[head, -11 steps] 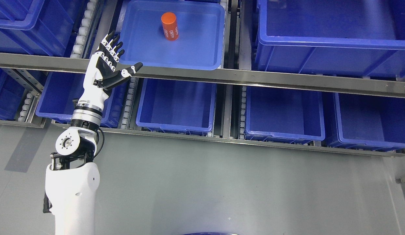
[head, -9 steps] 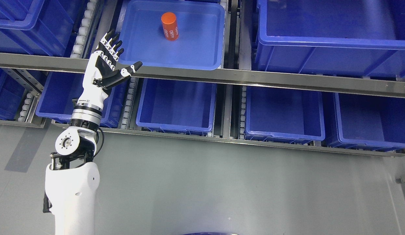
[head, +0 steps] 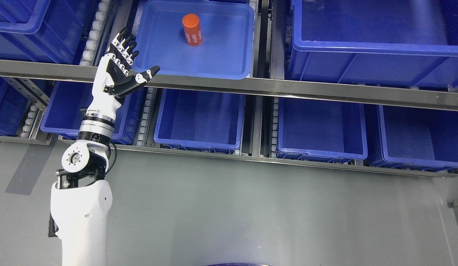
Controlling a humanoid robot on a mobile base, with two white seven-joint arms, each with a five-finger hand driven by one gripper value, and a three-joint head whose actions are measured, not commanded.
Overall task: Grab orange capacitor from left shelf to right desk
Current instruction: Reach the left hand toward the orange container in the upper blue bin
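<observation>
Reach in hand: left hand (head: 120, 68) spread wide and empty at near left corner of blue tray (head: 159, 55), orange capacitor (head: 192, 29) upright farther in and right, well apart; best cleared over rim, then closed around body.

Left arm rising from the lower left edge, white forearm shell upright, round elbow joint above it, then a silver wrist ring and a slimmer white wrist section leaning slightly to the right. Left robot hand (head: 120, 70) raised at the end, palm facing right and a little toward the camera. Four black-and-white fingers (head: 122, 46) stretched upward, close together, barely fanned. Thumb (head: 142, 77) stuck out sideways to the right, well apart from the fingers. Nothing held, hand spread wide. Right arm out of view.
</observation>
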